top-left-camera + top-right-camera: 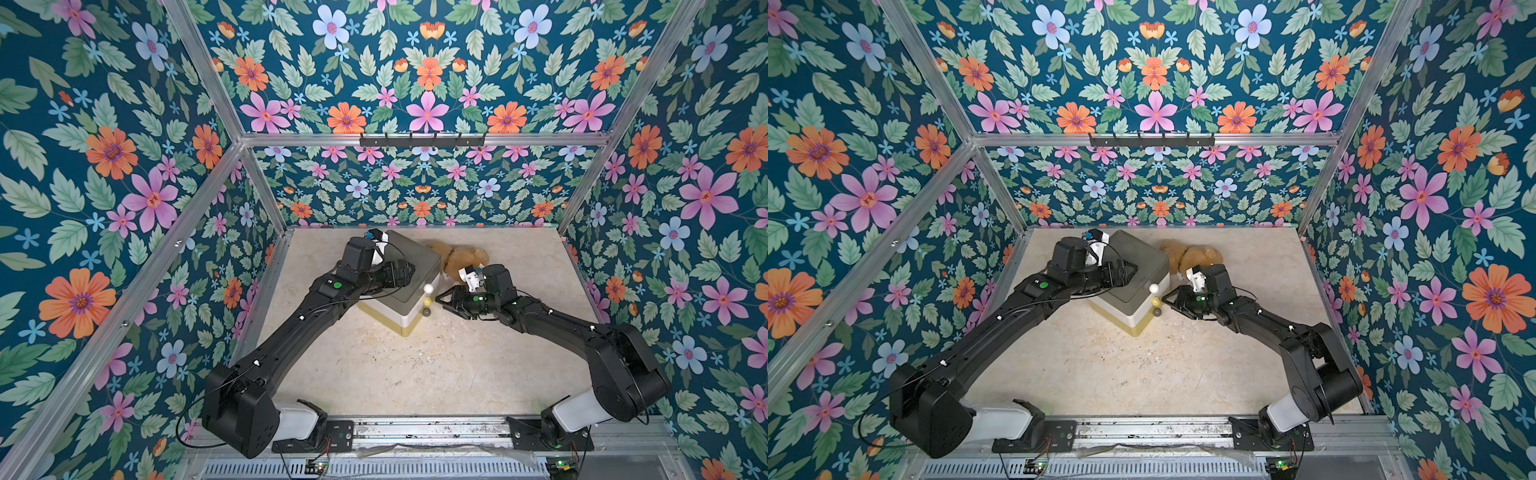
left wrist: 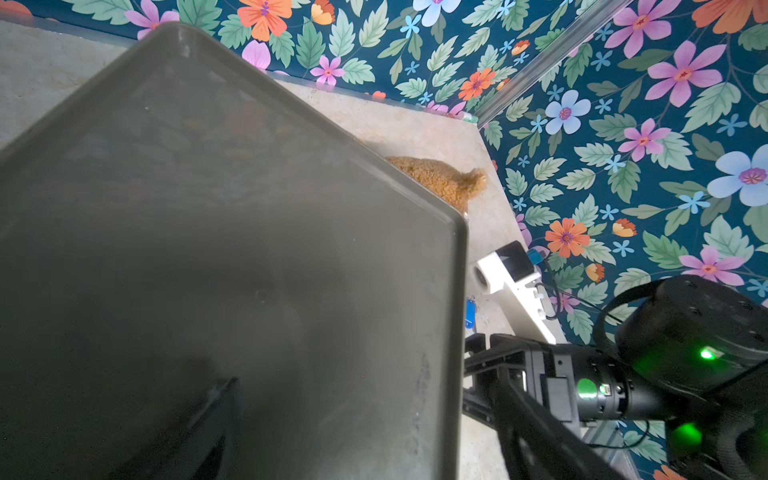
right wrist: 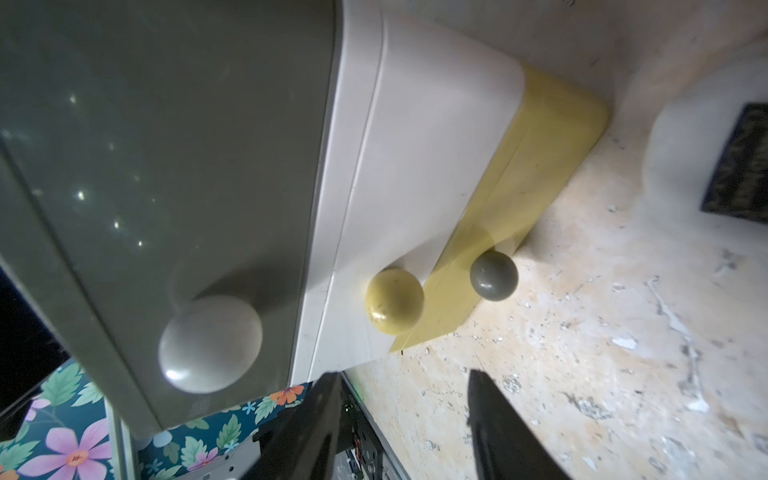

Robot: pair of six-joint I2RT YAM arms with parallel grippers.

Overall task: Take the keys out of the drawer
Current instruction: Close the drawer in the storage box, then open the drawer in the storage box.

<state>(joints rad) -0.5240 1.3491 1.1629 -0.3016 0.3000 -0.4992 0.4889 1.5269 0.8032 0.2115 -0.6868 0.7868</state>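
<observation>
Keys are mostly out of sight: only one blue oblong plastic tag (image 2: 470, 313) shows, lying on the beige stone-look surface (image 1: 374, 374) beside the small three-drawer plastic chest (image 1: 419, 266), whose grey, white and yellow drawers look shut. The right claw (image 3: 405, 415) hangs open and empty before the round knobs (image 3: 394, 306). The left claw (image 1: 409, 271) sits over the chest top, its jaws unreadable. Nearly everything seems left to do.

Bright even light, soft shadows; glare specks on grey drawer front (image 3: 124, 166); wrist views blurred close-up
</observation>
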